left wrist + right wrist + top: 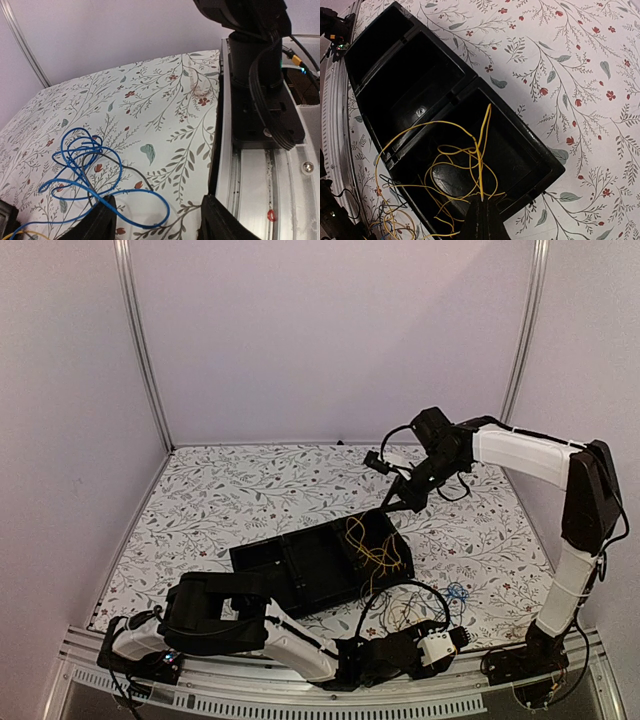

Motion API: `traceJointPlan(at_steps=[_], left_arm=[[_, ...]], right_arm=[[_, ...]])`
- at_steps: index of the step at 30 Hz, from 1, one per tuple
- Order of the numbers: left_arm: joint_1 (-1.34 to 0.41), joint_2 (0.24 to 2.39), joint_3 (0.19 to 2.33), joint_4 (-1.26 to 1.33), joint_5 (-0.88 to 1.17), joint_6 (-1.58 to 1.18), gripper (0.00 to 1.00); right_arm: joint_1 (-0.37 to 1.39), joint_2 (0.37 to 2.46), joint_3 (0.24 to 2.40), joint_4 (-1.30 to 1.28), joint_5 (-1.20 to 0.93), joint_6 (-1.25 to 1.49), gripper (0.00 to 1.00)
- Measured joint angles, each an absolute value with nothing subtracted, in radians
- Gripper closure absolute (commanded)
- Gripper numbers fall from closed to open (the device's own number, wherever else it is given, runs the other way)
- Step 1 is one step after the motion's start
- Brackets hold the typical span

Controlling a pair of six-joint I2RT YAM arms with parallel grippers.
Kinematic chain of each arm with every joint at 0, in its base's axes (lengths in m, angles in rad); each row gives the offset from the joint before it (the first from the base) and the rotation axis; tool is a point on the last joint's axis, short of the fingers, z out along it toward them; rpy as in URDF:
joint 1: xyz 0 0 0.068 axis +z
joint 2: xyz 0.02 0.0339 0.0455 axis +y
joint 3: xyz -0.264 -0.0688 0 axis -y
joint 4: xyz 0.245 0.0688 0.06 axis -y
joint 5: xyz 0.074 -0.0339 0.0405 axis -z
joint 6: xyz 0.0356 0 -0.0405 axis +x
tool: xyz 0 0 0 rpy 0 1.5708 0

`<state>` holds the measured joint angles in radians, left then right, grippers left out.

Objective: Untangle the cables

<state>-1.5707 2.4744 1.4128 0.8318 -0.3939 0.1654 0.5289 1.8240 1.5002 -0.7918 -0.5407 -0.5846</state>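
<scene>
A black tray [300, 565] with three compartments lies mid-table. A yellow cable [372, 545] is piled in its right compartment. My right gripper [388, 508] hovers over that compartment, shut on a strand of the yellow cable [482, 170], which runs up from the pile to the closed fingertips [482, 212]. My left gripper [460, 638] is low at the table's near edge, open and empty [157, 220]. A blue cable [80, 160] lies coiled on the cloth, one loop reaching between the open fingers [102, 220], with a black cable [127, 172] running through it.
More yellow and black cable [400, 612] lies on the cloth right of the tray's near corner, with the blue cable [457, 592] beside it. The right arm's base [260, 100] and the metal rail [260, 190] are close on the left gripper's right. The cell has walls all round.
</scene>
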Motion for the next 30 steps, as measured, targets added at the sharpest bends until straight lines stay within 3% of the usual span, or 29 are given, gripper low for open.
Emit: traceJointPlan(at_steps=[15, 24, 30], left_arm=[[-1.574, 2.474, 1.417, 0.826, -0.394, 0.169, 0.41], [-1.578, 2.474, 1.421, 0.818, -0.394, 0.172, 0.41], [-1.579, 2.474, 1.420, 0.820, -0.404, 0.173, 0.41]], right_arm=[[0.509, 1.772, 1.401, -0.753, -0.456, -0.601, 1.00], [0.658, 1.816, 1.414, -0.708, -0.368, -0.599, 1.00], [0.681, 1.894, 1.443, -0.719, -0.337, -0.593, 0.69]])
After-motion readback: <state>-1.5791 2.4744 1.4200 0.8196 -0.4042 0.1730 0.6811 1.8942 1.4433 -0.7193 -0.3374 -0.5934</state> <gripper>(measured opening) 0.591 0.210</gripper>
